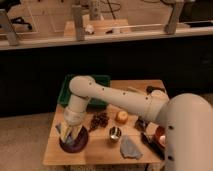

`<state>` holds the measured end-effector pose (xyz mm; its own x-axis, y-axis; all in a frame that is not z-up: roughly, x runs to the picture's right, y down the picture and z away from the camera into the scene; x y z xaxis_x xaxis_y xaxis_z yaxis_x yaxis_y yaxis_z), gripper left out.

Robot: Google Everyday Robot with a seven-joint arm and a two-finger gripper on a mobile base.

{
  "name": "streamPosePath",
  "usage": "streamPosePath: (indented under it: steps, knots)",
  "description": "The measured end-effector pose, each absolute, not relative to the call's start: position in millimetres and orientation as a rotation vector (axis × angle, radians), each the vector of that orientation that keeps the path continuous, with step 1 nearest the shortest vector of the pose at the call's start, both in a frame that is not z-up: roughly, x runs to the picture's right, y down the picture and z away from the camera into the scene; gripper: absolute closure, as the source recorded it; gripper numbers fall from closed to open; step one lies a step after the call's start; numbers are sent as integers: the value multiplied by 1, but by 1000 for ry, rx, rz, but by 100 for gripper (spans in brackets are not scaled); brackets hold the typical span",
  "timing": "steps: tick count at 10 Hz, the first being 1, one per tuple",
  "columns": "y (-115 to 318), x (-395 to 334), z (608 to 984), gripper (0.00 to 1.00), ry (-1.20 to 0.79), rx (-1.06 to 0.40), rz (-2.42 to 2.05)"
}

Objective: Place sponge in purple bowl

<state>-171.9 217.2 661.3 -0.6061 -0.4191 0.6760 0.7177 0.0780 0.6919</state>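
Sponge unseen, likely in or under the hand (70,133), which hangs over the purple bowl (75,144); its grip is open.

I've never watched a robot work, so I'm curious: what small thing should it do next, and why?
Probably lift straight up. The gripper hangs right over the purple bowl at the table's front left corner, above its rim. The sponge itself is hidden there, but the gripper is open, so lifting away seems the likely step.

Hand (70,134): over purple bowl (75,145) at surface (100,156) front-left. Obstacles right: grapes (99,120), metal cup (115,133), grey cloth (130,147); green bin (97,103) behind.
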Motion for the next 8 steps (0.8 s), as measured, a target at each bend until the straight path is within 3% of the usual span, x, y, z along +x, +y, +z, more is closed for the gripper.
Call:
streamPosePath:
  steps: [4,8]
  knots:
    - [222,-160,693,20,-1442,-347,-1639]
    - [203,-160,686,20,-1437,-294,-1609]
